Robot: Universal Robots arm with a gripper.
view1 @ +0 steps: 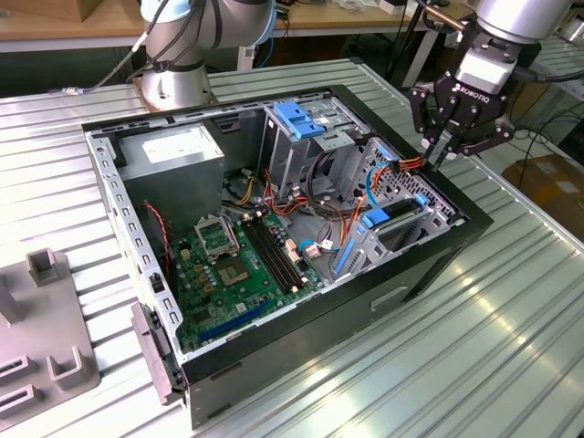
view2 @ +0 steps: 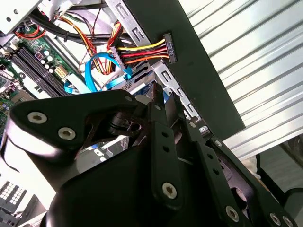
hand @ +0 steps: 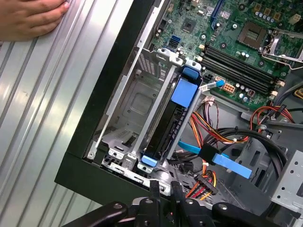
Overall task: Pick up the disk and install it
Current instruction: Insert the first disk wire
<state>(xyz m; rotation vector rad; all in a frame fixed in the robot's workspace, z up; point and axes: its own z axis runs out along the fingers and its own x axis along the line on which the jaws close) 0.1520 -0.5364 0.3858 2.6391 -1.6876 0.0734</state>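
Observation:
The disk (hand: 166,124) stands edge-on in the grey metal drive cage (hand: 132,101) at the corner of the open computer case, framed by its bright blue carrier. In the exterior view the disk's blue carrier (view1: 377,218) shows near the case's right wall. My gripper (view1: 441,153) hovers above that wall, a little beyond the cage, with its fingers slightly apart and nothing between them. Both wrist views look past the gripper (hand: 163,189) (view2: 158,101) down onto the case edge.
A person's hand (hand: 28,19) rests on the ribbed metal table beside the case. Inside lie the motherboard (view1: 237,265), power supply (view1: 173,155), loose coloured cables (hand: 208,132) and a blue handle block (view1: 297,119) on another cage. A grey fixture (view1: 46,338) sits at the exterior view's left.

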